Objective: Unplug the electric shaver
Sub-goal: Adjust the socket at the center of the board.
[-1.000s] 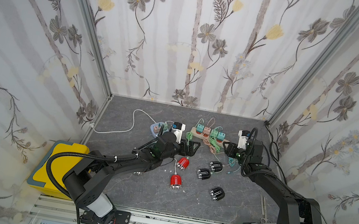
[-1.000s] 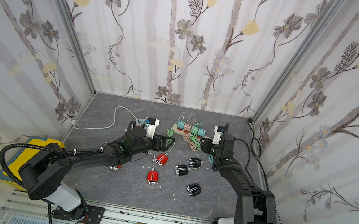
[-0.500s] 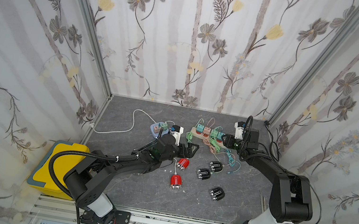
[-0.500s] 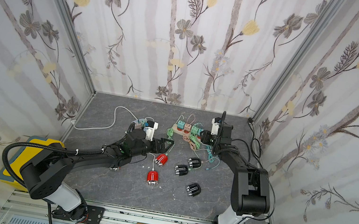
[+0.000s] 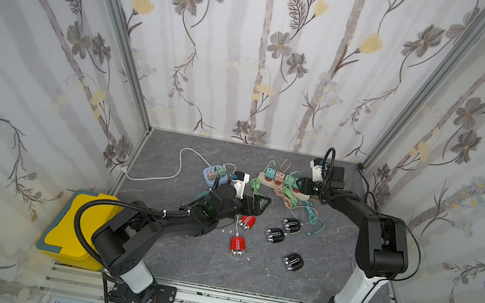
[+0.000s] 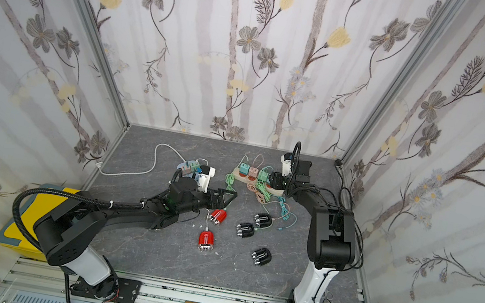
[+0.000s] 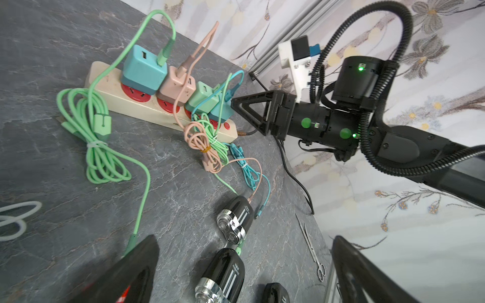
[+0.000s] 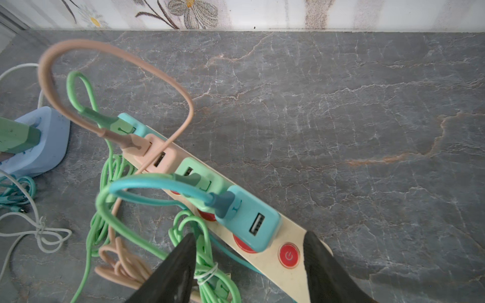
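Already beside it, the right arm has edged the right gripper (image 5: 300, 183) closer to the switch end of the power strip (image 7: 118, 101). Meanwhile the left arm has scarcely stirred.

Take twelve as the back wall. At five o'clock a lone black shaver (image 5: 293, 262) lies without a lead, and a red shaver (image 5: 237, 246) lies at six. Just toward three from centre lie the nearer wired shaver (image 5: 275, 235) and the farther wired shaver (image 5: 291, 225), each with a lead at its tail. The left gripper (image 5: 262, 206) hangs a little toward twelve, its fingers spread wide and empty.

At one o'clock the right gripper's fingers stand apart, holding nothing. They straddle the strip's end, with the teal adapter (image 8: 252, 217) just ahead of the tips.

To do this well, I would ease forward until both fingers flank the adapter's flat sides, clear of the strip. Keep the teal lead (image 8: 147, 183) out of the pinch, close firmly, and draw straight out along the pins. The strip lies loose and will likely lift, so the left gripper should pin it.

One caution: that lead's far plug seems to lie free beside the farther wired shaver. Check which adapter actually feeds a shaver before pulling.
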